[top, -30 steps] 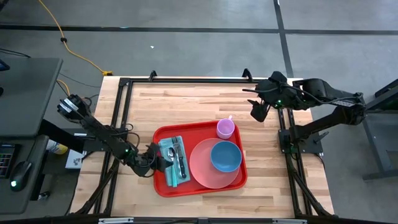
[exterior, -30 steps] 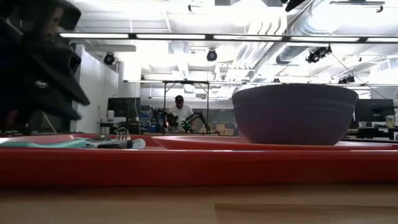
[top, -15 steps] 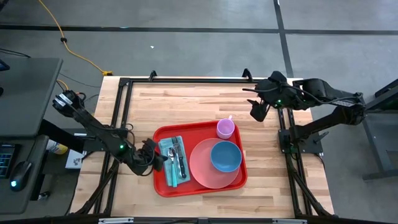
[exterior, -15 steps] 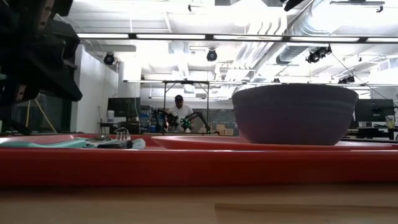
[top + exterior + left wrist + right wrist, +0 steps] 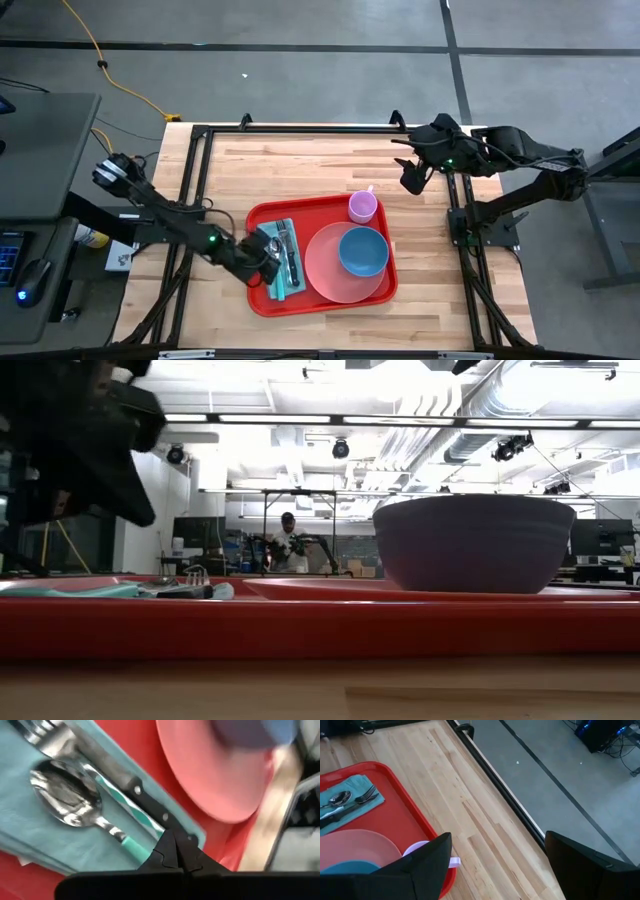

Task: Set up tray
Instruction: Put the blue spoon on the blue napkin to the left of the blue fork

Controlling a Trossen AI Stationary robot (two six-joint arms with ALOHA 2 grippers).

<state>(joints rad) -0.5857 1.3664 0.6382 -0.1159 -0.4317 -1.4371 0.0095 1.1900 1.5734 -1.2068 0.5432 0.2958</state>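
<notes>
The red tray (image 5: 320,210) lies at the table's middle, its front rim (image 5: 320,630) filling the low view. On it rest a teal napkin (image 5: 30,830) with a fork (image 5: 40,730), a spoon (image 5: 65,795) and a black-handled knife (image 5: 135,787), a pink plate (image 5: 325,275) carrying a blue bowl (image 5: 362,250), and a purple cup (image 5: 362,207). My left gripper (image 5: 268,265), shut (image 5: 174,851), hovers low over the napkin's near end, above the knife and spoon handles. My right gripper (image 5: 496,837) is open, waiting high near the table's far right corner (image 5: 412,180). My left gripper points its shut fingertips (image 5: 167,845) down at the near ends of the knife's black handle (image 5: 160,817) and the spoon's teal handle (image 5: 132,847). It touches neither them nor the napkin.
A black frame (image 5: 200,180) borders the wooden table top on its left, far and right sides. Bare wood (image 5: 290,165) lies between the tray and the far edge. In the low view the left arm (image 5: 70,450) looms dark at the left; a person stands far back in the room (image 5: 288,540).
My left gripper first drew back a little toward the table's left edge, still over the tray's rim, then moved right to above the napkin's near end. The cutlery, the dishes and the right arm have stayed put.
</notes>
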